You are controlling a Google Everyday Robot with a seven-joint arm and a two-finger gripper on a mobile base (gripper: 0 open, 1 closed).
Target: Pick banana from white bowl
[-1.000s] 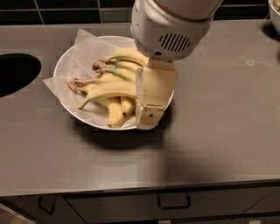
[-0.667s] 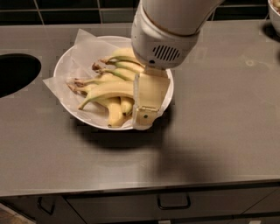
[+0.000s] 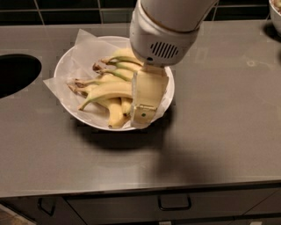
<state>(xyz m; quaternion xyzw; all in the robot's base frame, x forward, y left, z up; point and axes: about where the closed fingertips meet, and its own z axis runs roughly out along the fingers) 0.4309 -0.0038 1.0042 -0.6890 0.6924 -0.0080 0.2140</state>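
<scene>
The white bowl (image 3: pixel 75 115), lined with crinkled white paper (image 3: pixel 85 48), sits on the grey counter left of centre. It holds several bananas. The long, pale-yellow banana (image 3: pixel 109 91) with a green-tinged stem lies across the middle, its stem pointing lower left. Shorter bananas lie above and below it. My gripper (image 3: pixel 142 117) hangs from the big white arm housing (image 3: pixel 164 35) and hovers above the right side of the bowl, at the right end of the long banana. It hides the bananas' right ends.
A dark round opening (image 3: pixel 13 72) is cut into the counter at the left. The edge of another white bowl (image 3: pixel 276 13) shows at the top right. Drawers with dark handles (image 3: pixel 174 204) lie below the counter's front edge. Black tiles line the back.
The gripper has shifted slightly left, further over the bananas in the bowl. The bananas and the bowl have not moved.
</scene>
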